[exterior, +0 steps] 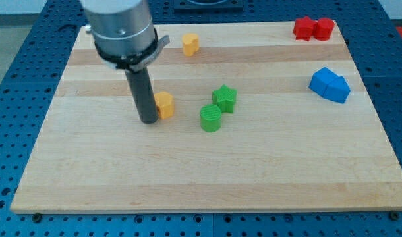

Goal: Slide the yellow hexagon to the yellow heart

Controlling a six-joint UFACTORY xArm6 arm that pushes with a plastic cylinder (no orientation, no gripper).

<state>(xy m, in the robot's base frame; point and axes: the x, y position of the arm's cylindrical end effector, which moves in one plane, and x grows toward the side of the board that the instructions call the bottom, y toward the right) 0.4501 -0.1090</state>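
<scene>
A yellow hexagon block point(165, 104) lies left of the board's middle. A yellow heart block point(190, 44) lies near the view's top, right of the arm. My tip point(148, 121) stands on the board right against the hexagon's left side, touching or nearly touching it. The heart is well above and slightly right of the hexagon.
A green star point(225, 98) and a green cylinder point(211, 118) sit just right of the hexagon. Two red blocks point(313, 28) lie at the top right corner. A blue block pair point(330, 85) lies at the right edge. The wooden board point(207, 178) rests on a blue perforated table.
</scene>
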